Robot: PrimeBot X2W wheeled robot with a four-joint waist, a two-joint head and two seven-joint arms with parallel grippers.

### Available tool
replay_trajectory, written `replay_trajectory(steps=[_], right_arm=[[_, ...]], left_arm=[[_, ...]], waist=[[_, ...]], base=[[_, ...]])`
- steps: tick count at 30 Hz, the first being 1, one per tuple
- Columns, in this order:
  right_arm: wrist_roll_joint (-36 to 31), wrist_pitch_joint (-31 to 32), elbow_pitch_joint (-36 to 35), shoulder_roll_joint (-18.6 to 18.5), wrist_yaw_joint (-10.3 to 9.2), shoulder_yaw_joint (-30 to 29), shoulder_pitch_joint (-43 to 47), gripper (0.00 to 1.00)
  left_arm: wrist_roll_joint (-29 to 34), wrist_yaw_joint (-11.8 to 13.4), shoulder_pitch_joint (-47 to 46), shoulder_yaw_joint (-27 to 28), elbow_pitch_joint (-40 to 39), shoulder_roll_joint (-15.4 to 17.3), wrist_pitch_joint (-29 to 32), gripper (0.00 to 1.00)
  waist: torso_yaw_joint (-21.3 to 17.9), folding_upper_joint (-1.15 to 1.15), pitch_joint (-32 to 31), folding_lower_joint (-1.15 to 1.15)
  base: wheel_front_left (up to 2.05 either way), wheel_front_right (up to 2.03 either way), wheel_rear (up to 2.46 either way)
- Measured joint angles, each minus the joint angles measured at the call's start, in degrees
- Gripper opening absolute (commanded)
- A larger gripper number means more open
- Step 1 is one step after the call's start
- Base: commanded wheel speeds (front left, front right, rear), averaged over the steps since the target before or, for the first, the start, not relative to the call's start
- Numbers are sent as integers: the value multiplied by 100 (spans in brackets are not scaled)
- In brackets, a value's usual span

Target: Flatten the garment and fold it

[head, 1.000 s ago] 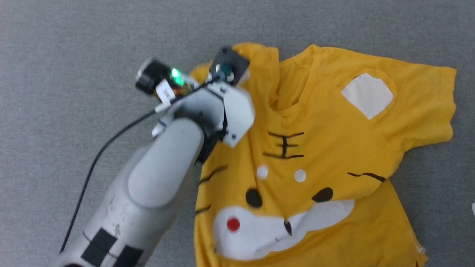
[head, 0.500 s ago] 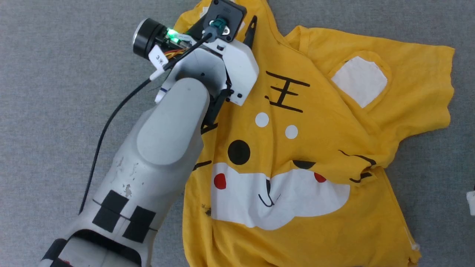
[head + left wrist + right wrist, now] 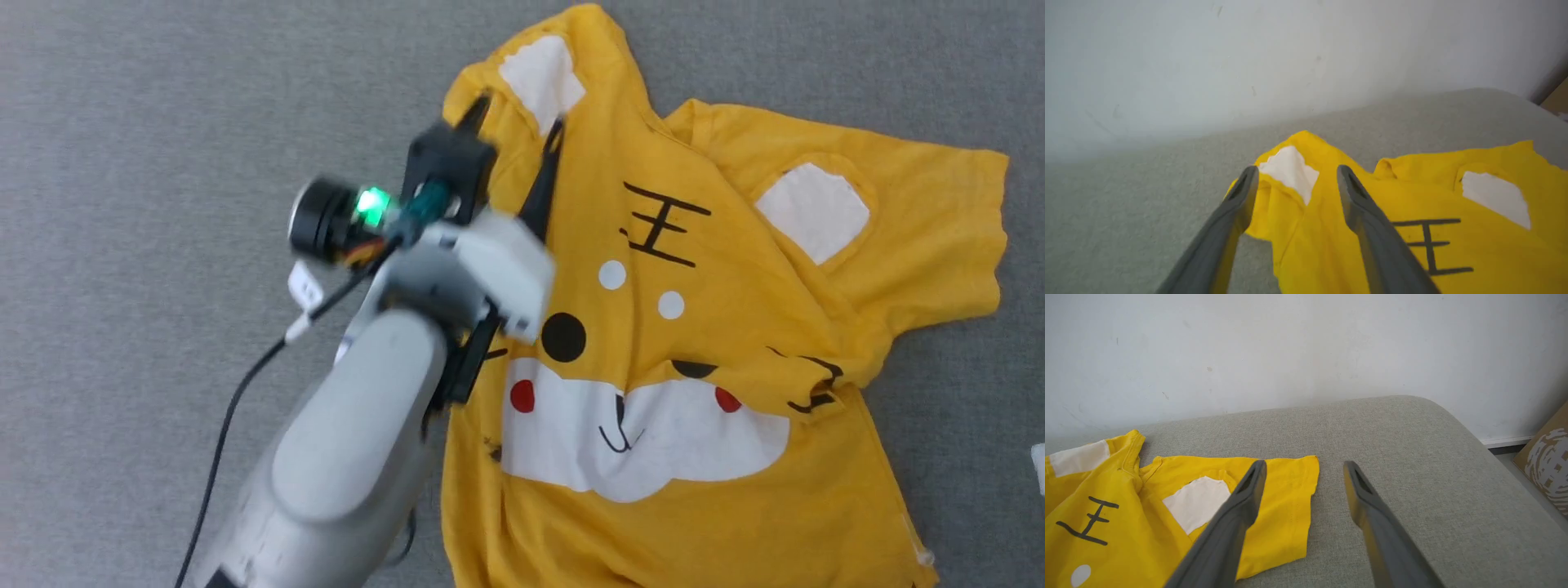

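Note:
The garment [image 3: 702, 343], a bright yellow T-shirt with a cartoon animal face, lies face up on the grey cushion [image 3: 163, 122]. It is partly spread and wrinkled around its left sleeve [image 3: 939, 237]. My left gripper [image 3: 518, 126] hovers open over the shirt's far left corner, its two dark fingers on either side of the white ear patch [image 3: 543, 77]. In the left wrist view the left gripper [image 3: 1297, 173] has nothing between its fingers, with the garment [image 3: 1331, 245] beneath. My right gripper [image 3: 1305, 466] stands open above the cushion by the garment's [image 3: 1274, 514] right sleeve edge.
The cushion [image 3: 1412, 477] ends against a white wall [image 3: 1306, 347] at the back and rounds off at its right edge. A cardboard box [image 3: 1545, 461] stands beyond that edge. A black cable [image 3: 245, 392] hangs from my left wrist.
The left gripper drew the shirt's folded left shoulder out far and left, opened and let go. The ear patch now shows, and the arm has drawn back a little.

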Motion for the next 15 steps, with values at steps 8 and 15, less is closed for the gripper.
replay_trajectory(steps=[8, 15], right_arm=[[0, 142, -109, 0, 0, -2, 51, 100], [4, 147, -146, 0, 0, 64, 47, 100]], left_arm=[[-186, 235, 1308, -168, -770, 376, 990, 100], [-282, 169, 1312, -489, -414, 221, 1449, 100]], waist=[[329, 0, -231, 0], [298, 0, -149, 1]], base=[[0, 0, 0], [0, 0, 0]])
